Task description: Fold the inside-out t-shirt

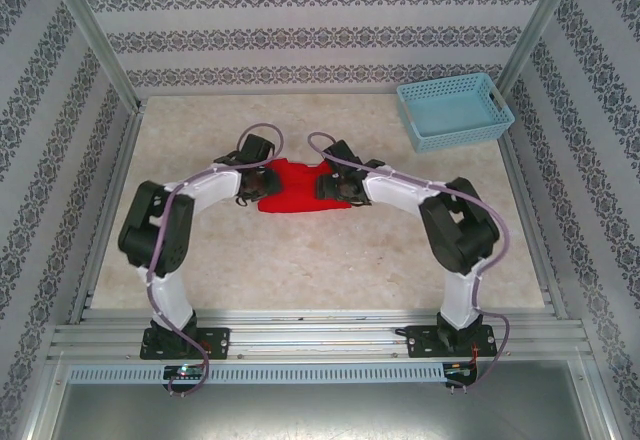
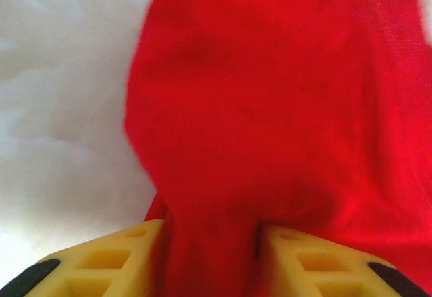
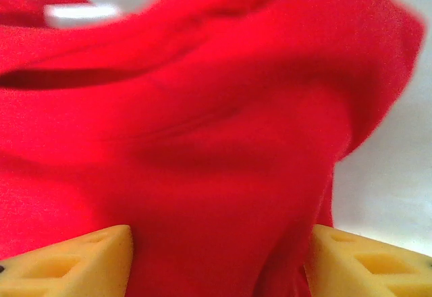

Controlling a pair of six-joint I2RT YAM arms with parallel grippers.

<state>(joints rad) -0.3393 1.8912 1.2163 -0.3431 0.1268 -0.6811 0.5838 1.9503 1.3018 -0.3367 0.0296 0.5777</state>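
The red t-shirt (image 1: 297,188) lies bunched in the middle of the tabletop (image 1: 350,260). The left gripper (image 2: 210,243) has its jaws closing on the cloth. The right gripper (image 3: 219,243) has its jaws wide apart around it.

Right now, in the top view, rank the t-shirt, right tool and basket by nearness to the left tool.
From the left tool:
1. t-shirt, at its tips, mid-table.
2. right tool, across the shirt, rightward.
3. basket, far back-right corner.
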